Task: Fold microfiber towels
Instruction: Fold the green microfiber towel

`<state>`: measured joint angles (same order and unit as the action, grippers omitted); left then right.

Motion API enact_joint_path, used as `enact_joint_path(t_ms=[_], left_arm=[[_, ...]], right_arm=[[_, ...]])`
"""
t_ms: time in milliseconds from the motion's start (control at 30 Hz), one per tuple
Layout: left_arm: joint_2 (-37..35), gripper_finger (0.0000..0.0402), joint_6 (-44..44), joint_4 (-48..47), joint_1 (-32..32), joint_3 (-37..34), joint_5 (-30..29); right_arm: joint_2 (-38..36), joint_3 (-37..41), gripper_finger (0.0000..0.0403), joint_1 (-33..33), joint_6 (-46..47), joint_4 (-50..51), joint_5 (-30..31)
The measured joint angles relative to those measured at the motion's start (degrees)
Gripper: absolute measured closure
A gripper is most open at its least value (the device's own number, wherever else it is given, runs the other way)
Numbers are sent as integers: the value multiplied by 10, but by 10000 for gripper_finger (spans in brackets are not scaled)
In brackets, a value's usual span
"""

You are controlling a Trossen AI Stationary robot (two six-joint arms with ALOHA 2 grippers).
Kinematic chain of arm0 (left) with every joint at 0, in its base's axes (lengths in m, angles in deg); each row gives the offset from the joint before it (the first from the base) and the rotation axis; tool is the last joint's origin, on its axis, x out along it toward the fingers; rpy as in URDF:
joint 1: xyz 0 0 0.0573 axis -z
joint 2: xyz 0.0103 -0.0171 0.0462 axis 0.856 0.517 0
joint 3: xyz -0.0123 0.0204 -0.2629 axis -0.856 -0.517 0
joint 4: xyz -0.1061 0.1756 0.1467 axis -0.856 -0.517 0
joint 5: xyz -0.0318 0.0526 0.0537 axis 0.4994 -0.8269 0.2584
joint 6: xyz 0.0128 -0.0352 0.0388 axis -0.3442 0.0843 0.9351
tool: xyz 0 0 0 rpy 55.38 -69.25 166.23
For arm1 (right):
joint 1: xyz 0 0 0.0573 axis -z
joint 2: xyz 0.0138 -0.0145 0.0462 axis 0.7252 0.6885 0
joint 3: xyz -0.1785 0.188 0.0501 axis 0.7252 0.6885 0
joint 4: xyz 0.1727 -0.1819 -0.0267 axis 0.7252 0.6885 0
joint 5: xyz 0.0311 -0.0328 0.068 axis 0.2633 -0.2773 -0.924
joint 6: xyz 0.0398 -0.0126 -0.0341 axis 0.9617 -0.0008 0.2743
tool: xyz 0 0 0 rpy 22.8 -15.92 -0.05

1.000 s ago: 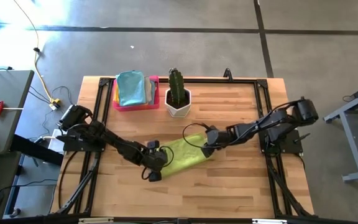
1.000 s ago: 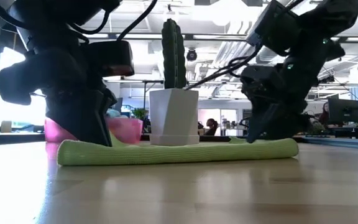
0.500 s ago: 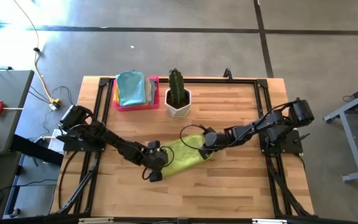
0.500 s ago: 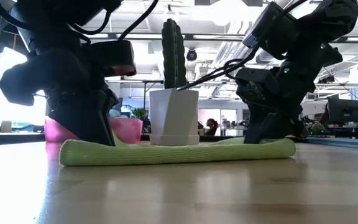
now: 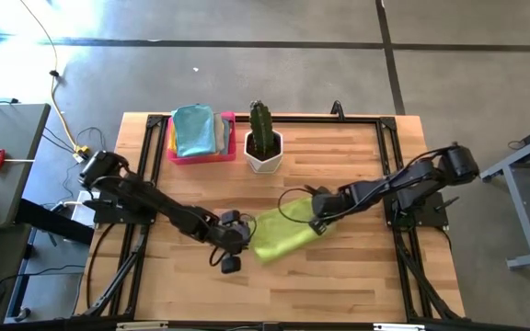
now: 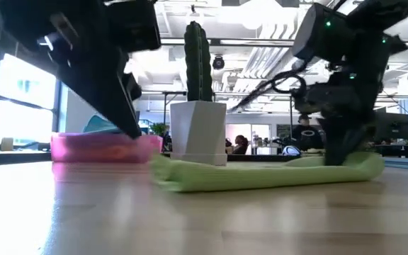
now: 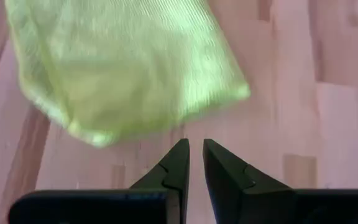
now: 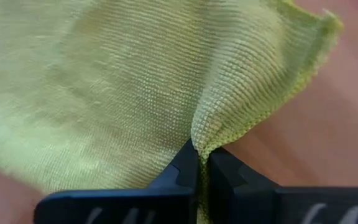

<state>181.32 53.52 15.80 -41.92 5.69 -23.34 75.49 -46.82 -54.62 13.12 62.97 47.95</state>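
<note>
At centre frame of the high view we note the lime green microfiber towel [image 5: 282, 235] flat on the wooden table [image 5: 357, 276], the right gripper [image 5: 318, 223] pinching its right edge, the left gripper [image 5: 231, 241] nearly closed, empty, just left.

A: Lime green towel [image 8: 104, 81]? 
B: Cloth, knitted ribbed weave, matt, fuzzy edge. 
A: Table [image 5: 357, 267]? 
B: Pale wood planks, smooth, slight sheen in low view. 
A: Tray [image 6: 105, 147] at 11 o'clock? 
B: Pink translucent plastic, glossy. 
A: Pot [image 5: 263, 154]? 
B: White, smooth, faceted; material unclear. 
A: Right gripper [image 8: 202, 163] fingers? 
B: Dark matt plastic.
</note>
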Motion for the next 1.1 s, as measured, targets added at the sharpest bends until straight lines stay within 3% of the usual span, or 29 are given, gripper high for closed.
enact_joint_path(t_ms=[233, 400, 667, 1100], left_arm=[[-51, 362, -4, -6, 11, 2, -5], [-73, 362, -4, -8, 13, 1, -6], [-73, 362, 0, -26, 19, 1, -7], [-73, 362, 40, -36, 36, 1, -9]], right_arm=[[-27, -86, 402, -1, 5, 278, 54], [-17, -174, 402, -2, 14, 417, 95], [43, -284, 402, -31, 51, 448, 77], [270, -492, 403, -81, 91, 487, 61]])
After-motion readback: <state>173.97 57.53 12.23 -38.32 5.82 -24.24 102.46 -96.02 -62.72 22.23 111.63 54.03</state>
